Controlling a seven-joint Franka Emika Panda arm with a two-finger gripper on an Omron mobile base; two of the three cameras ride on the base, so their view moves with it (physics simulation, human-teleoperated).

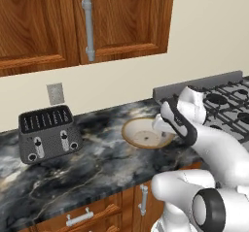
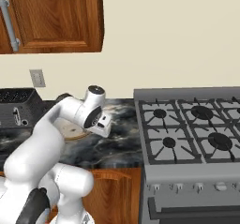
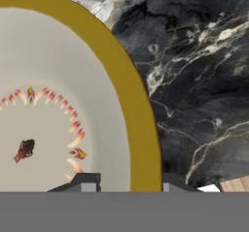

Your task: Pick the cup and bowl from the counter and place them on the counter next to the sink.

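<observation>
The two-finger gripper (image 3: 130, 181) sat low over the rim of the wide shallow tan-rimmed cream bowl (image 3: 58, 105), one dark fingertip inside the rim and the other outside it, at the bottom centre of the hand view. The jaws straddled the rim with a narrow gap; whether they already pinched it could not be told, though the placing suits a rim grasp, the only purchase such a flat dish offers.

The bowl lay on the glossy black white-veined marble counter (image 1: 97, 163), at the centre of the left base view, just left of the grey gas stove (image 2: 187, 124).

The hand view showed a ring of red-orange marks and a dark red spot inside the bowl. The left base view showed the boxy dark toaster (image 1: 47, 133) at mid-left, well apart from the bowl, and the brown wooden wall cabinets (image 1: 73, 17) along the top. In the right base view the white arm covered most of the bowl.
</observation>
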